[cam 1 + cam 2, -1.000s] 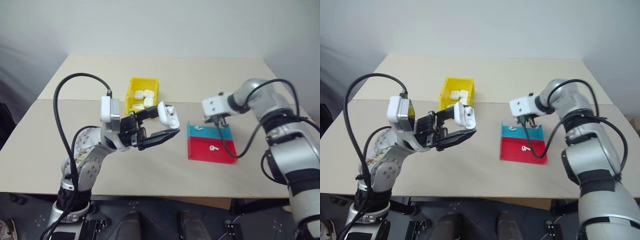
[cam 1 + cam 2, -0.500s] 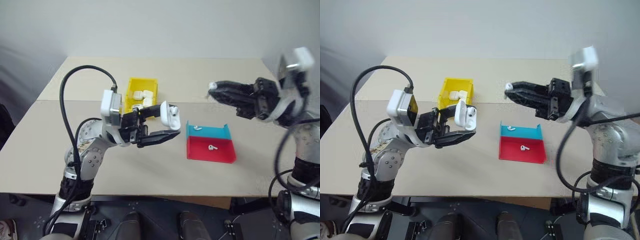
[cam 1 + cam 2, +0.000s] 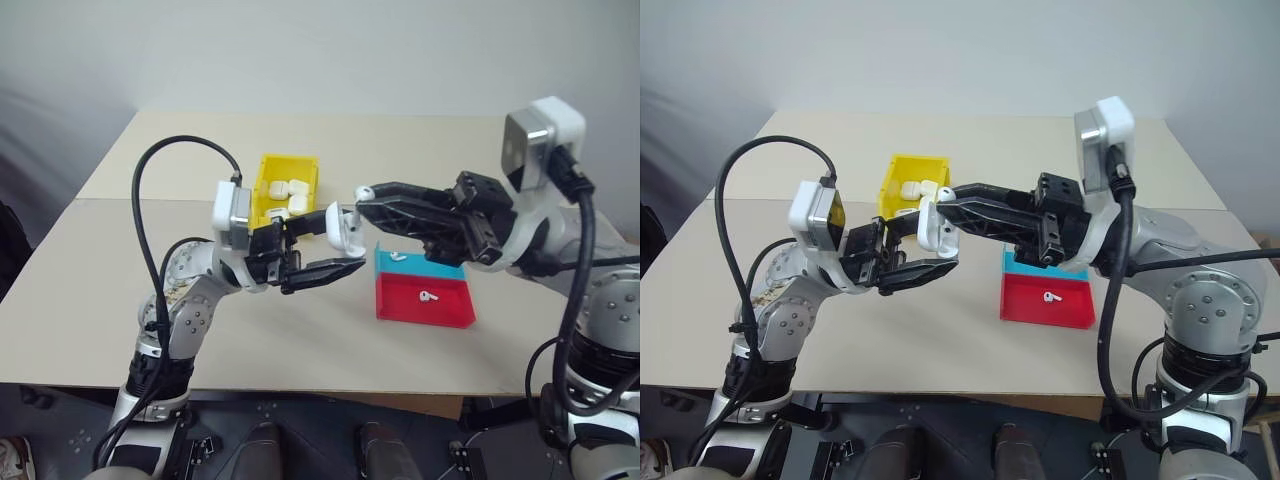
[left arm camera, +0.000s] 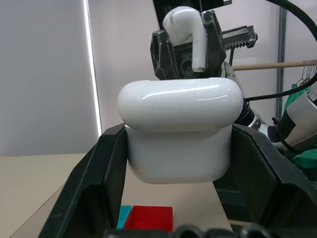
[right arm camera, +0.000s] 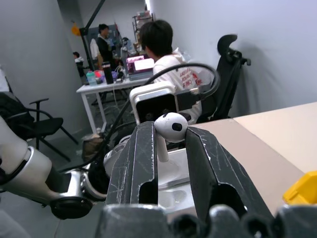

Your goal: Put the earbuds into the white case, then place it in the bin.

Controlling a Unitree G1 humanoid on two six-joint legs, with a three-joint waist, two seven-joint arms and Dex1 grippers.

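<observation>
I see one earbud, a small glossy white bud, pinched between the two black fingers of my right pincer, its stem running down between them. That pincer reaches across toward my left and holds the bud in the air right at the open top of the white case. The case is raised above the counter, clamped between the fingers of my left pincer, which is closed on its body; the lid is tipped back. In the left wrist view the bud sits just beyond the lid.

Behind the case, on the counter, stands the yellow bin, with several white cases lying inside it. To the right of the raised case, below my right arm, a teal tray and a shallow red tray lie touching each other. One more earbud lies on the red tray, another on the teal one.
</observation>
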